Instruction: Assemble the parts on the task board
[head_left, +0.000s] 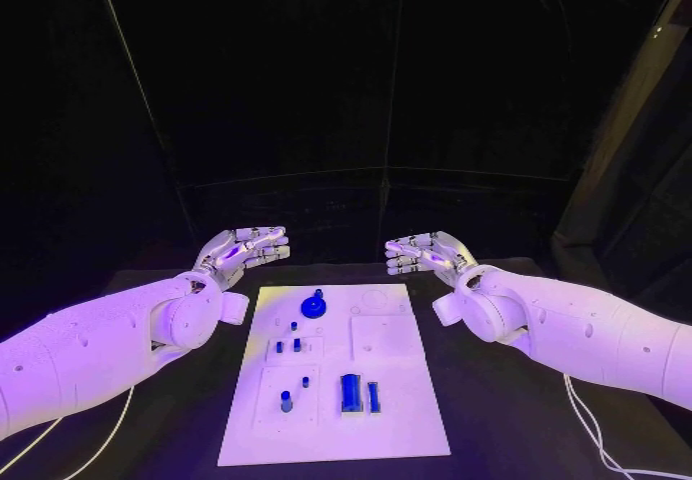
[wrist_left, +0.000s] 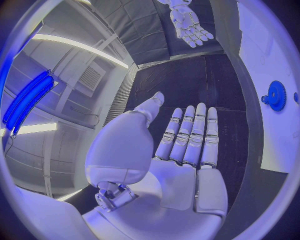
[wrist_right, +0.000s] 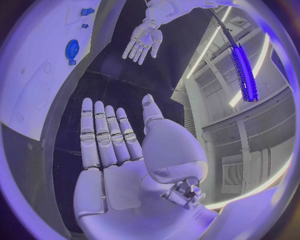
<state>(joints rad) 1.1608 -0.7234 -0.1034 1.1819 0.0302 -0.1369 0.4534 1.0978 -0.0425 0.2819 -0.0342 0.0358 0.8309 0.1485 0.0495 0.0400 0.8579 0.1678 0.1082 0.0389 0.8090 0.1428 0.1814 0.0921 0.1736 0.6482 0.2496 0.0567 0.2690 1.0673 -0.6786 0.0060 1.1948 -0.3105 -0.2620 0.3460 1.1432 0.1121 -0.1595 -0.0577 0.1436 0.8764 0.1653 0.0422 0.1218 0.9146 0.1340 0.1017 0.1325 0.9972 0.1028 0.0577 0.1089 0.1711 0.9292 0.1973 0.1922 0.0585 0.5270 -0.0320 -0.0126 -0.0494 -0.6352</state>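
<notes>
Head view: white rectangular task board lies mid-desk on the black desk; small blue parts stand in it, a blue round gear-shaped part at its far end.
Left wrist view: left hand released, fingers straight, grasping nothing.
Right wrist view: right hand released, flat above the desk, right of the board.

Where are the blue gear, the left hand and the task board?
blue gear (head_left: 315, 303), head view, its round body.
left hand (head_left: 242, 250), head view, palm.
task board (head_left: 392, 400), head view, bare right part.
</notes>
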